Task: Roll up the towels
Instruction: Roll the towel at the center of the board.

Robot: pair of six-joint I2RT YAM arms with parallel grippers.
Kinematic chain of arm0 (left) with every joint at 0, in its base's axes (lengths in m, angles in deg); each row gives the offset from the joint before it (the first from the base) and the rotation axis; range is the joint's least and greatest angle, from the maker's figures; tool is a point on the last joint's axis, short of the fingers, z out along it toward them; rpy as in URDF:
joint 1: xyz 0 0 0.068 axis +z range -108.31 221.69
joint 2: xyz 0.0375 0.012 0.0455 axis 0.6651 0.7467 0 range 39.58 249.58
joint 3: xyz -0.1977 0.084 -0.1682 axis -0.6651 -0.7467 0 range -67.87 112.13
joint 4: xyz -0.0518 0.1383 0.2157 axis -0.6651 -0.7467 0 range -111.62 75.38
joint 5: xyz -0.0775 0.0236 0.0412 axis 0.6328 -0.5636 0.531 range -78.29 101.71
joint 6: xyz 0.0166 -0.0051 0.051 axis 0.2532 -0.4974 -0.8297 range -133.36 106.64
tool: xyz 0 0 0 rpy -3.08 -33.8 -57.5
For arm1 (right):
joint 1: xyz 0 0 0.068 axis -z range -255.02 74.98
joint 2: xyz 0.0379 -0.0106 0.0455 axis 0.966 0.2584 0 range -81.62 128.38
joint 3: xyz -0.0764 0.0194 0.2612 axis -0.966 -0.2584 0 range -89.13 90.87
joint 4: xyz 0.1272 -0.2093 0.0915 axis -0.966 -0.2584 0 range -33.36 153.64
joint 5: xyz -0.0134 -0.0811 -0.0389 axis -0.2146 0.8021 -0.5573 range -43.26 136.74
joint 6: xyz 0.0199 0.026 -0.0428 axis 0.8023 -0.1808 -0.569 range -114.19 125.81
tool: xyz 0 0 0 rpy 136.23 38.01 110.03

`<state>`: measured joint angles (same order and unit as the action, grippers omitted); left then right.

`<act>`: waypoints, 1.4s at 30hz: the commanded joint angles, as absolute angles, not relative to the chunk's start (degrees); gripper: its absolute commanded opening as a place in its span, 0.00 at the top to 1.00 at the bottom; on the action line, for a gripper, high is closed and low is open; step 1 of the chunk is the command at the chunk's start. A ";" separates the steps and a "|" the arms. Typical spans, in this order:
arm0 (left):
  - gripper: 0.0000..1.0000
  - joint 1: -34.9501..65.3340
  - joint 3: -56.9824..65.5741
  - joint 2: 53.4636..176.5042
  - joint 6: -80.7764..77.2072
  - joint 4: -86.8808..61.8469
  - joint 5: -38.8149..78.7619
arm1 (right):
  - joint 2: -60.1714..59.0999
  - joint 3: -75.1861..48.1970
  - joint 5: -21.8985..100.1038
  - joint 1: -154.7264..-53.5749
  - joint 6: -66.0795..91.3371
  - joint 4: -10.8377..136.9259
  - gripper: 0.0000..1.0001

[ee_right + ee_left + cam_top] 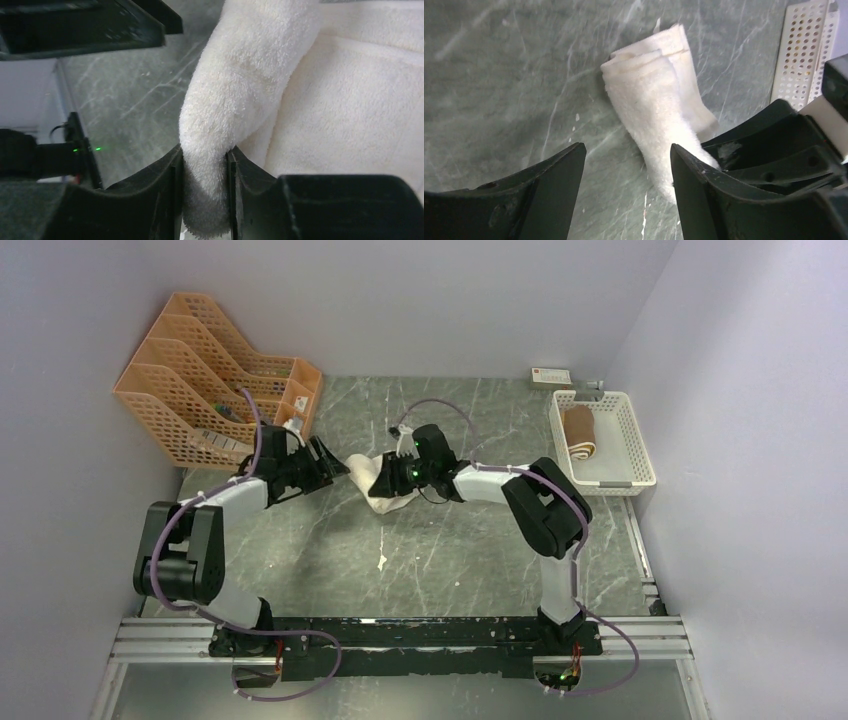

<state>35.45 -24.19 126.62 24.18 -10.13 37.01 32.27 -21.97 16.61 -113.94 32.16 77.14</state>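
Note:
The cream-white towel lies bunched and partly folded mid-table between both grippers. My right gripper is shut on a thick fold of this towel, which bulges up out of the jaws. My left gripper is open. The towel lies just beyond its fingertips, with nothing between its fingers. In the top view the left gripper is just left of the towel and the right gripper sits over its right part. The brown towel lies rolled in the white basket.
An orange tiered file rack stands at the back left, close behind the left arm. The white basket is at the back right against the wall, its perforated side showing in the left wrist view. A small white box sits at the back wall.

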 commanded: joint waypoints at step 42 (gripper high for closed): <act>0.44 27.89 -21.59 142.07 25.27 -1.63 33.35 | 37.02 2.03 70.28 -132.85 6.94 37.17 0.18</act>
